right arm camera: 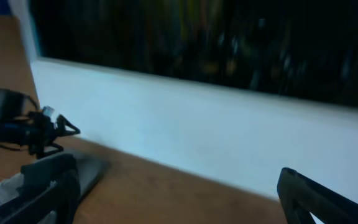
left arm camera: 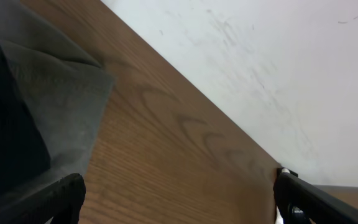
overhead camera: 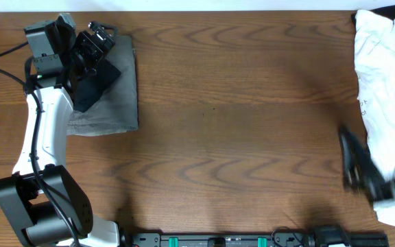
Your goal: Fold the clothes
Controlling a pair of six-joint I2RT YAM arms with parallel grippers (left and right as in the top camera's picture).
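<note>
Of the black fabric I see only a strip peeking out behind the white garment at the far right edge; the rest is hidden. My left gripper (overhead camera: 103, 60) (left arm camera: 179, 202) hovers open at the back left, over the folded grey-green trousers, with bare wood between its fingers. A black patch (left arm camera: 5, 124) lies over those trousers; I cannot tell what it is. My right gripper (overhead camera: 355, 161) (right arm camera: 179, 199) is blurred at the right, beside the white garment, open and holding nothing.
Folded grey-green trousers (overhead camera: 115, 103) (left arm camera: 67, 93) (right arm camera: 87, 169) lie at the back left. A crumpled white garment with small dark print (overhead camera: 382, 75) fills the right edge. A white wall (left arm camera: 260, 62) rises behind the table's far edge.
</note>
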